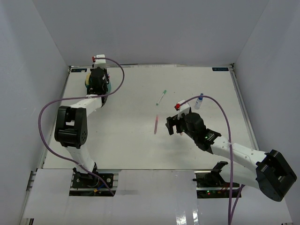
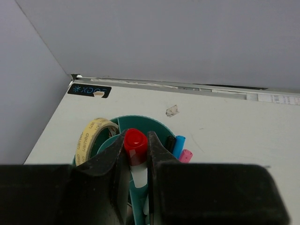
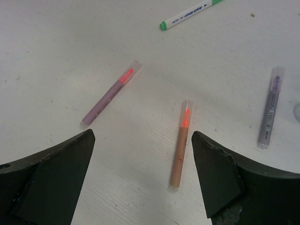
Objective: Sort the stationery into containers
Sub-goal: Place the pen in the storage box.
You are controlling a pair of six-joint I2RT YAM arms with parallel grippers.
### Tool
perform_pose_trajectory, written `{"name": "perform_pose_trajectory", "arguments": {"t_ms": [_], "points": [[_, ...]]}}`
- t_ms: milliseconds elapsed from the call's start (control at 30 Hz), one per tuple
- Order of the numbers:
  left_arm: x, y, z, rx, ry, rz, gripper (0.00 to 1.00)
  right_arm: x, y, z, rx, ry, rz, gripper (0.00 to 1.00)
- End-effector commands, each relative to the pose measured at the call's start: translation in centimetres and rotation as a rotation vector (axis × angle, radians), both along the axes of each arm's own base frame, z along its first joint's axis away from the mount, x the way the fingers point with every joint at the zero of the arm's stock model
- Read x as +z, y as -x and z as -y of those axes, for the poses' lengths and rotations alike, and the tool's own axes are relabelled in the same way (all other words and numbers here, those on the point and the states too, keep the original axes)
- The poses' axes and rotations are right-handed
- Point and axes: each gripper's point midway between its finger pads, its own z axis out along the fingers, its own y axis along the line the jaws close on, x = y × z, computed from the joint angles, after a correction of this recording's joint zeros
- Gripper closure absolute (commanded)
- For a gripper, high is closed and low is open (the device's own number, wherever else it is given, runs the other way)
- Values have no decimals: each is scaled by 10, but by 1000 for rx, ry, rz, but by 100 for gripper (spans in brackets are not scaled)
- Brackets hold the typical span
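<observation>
My left gripper (image 1: 99, 80) is at the far left corner over the round teal organizer (image 1: 108, 87). In the left wrist view it (image 2: 136, 143) is shut on a red-capped marker (image 2: 135, 140), held upright in the organizer (image 2: 140, 123). A cream tape roll (image 2: 91, 133) and black (image 2: 170, 140), blue (image 2: 179, 142) and pink (image 2: 186, 155) markers stand in the compartments. My right gripper (image 1: 171, 125) (image 3: 141, 137) is open above the table. An orange-brown marker (image 3: 180, 152) lies between its fingers, a lilac-pink marker (image 3: 110, 93) to the left, another lilac one (image 3: 271, 111) to the right. A green-capped marker (image 1: 161, 97) (image 3: 187, 11) lies farther back.
A small blue-capped bottle (image 1: 199, 101) stands behind the right gripper. A pink marker (image 1: 156, 124) lies just left of the right gripper in the top view. White walls close the table on three sides. A black label (image 2: 89, 90) marks the far left corner.
</observation>
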Motion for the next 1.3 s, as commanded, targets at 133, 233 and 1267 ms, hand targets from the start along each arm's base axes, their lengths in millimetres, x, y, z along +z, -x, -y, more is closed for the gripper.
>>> {"name": "perform_pose_trajectory", "arguments": {"t_ms": [133, 233, 1267], "points": [[-13, 5, 3, -34, 38, 10, 100, 6, -7, 3, -21, 0, 30, 10], [-26, 7, 5, -43, 47, -15, 100, 3, -7, 3, -20, 4, 24, 10], [30, 40, 137, -433, 151, -228, 11, 25, 1, 25, -102, -32, 42, 10]]}}
